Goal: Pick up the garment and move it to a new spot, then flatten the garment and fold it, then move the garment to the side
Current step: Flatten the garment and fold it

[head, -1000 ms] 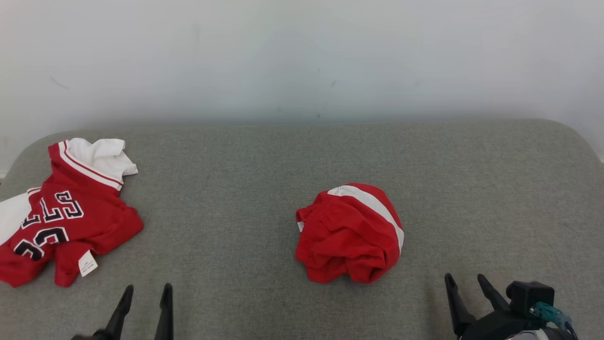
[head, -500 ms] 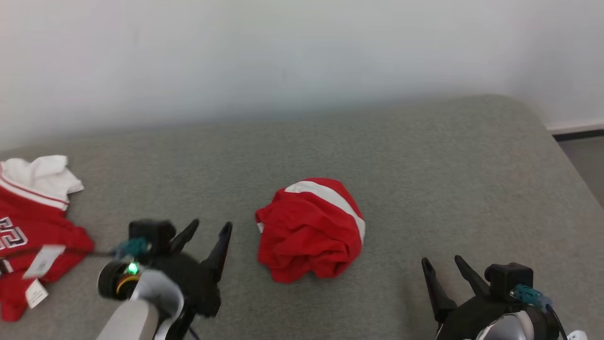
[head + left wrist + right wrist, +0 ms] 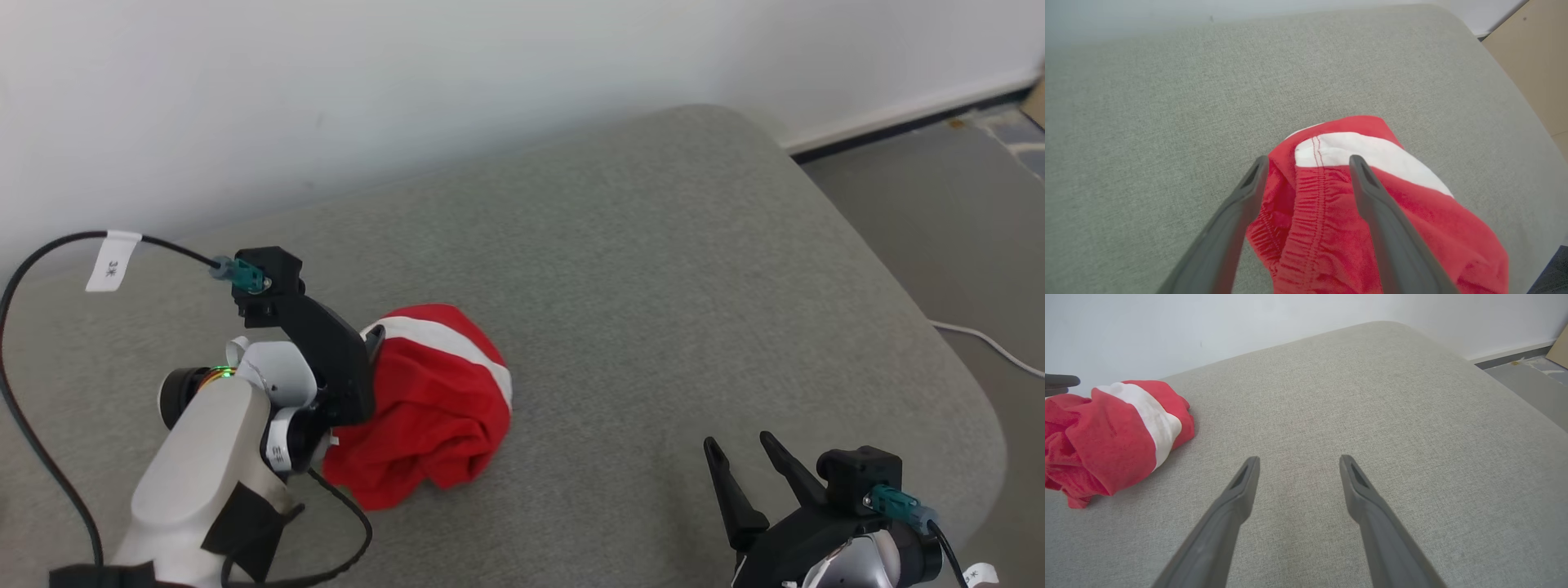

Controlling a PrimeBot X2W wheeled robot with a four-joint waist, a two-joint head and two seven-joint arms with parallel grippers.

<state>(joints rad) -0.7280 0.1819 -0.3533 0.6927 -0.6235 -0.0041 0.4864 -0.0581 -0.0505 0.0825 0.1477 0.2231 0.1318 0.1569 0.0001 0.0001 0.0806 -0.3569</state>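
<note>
Worktop (image 3: 653, 245): grey, fabric-covered, rounded corner; carries the shorts left of centre.
Red shorts (image 3: 433, 408): crumpled heap, white side stripe uppermost, elastic waistband turned toward the left arm.
Left gripper (image 3: 1309, 161): the nearer one; fingers spread, straddling the waistband fold, shorts directly ahead and beneath, nothing clamped.
Right gripper (image 3: 740, 443): fingers spread, empty, well apart from the shorts, which lie to its left.
</note>
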